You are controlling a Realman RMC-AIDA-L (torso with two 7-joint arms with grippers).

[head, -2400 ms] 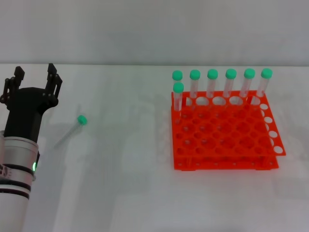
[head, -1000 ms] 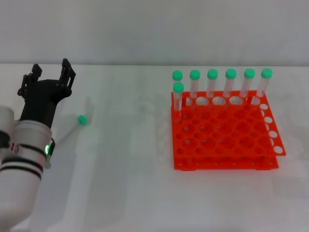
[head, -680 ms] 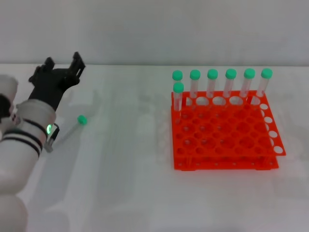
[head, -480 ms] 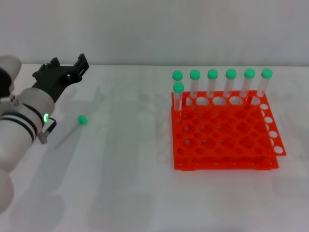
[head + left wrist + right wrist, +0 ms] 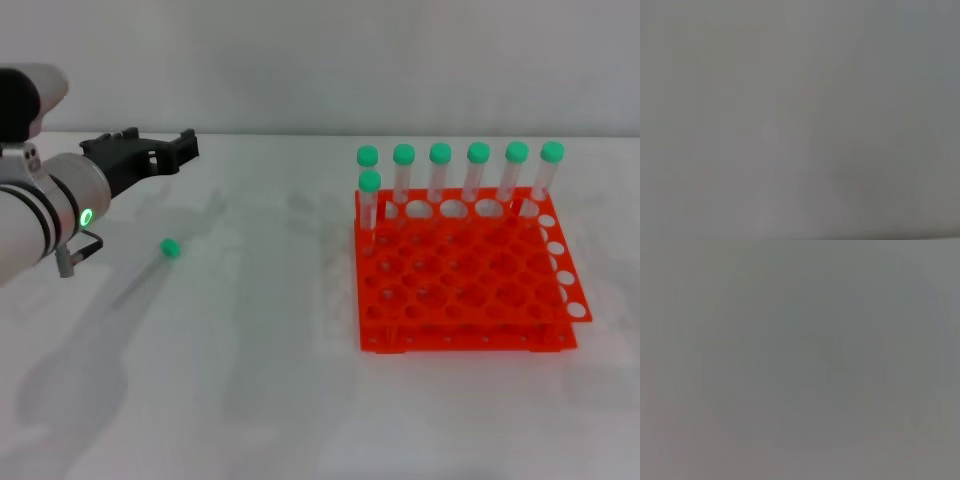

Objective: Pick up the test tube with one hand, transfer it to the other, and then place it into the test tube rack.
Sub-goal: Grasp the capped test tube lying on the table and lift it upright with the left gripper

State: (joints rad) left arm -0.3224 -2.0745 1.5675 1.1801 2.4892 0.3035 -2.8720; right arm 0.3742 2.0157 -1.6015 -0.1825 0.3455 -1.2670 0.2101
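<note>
The test tube [image 5: 147, 270], clear with a green cap, lies flat on the white table at the left, cap end toward the rack. My left gripper [image 5: 165, 142], black with forked tips on a white arm with a green light, hovers behind and above the tube. It points to the right, is open and holds nothing. The orange-red test tube rack [image 5: 460, 275] stands at the right. My right gripper is out of view. Both wrist views show only plain grey.
Several green-capped tubes [image 5: 440, 172] stand upright in the rack's back row, and one [image 5: 369, 205] stands at its left edge. The white table [image 5: 260, 330] stretches between the lying tube and the rack, with a pale wall behind.
My left arm has come down a little and swung around, so the gripper now points right instead of away from me. The lying tube and the rack have not moved.
</note>
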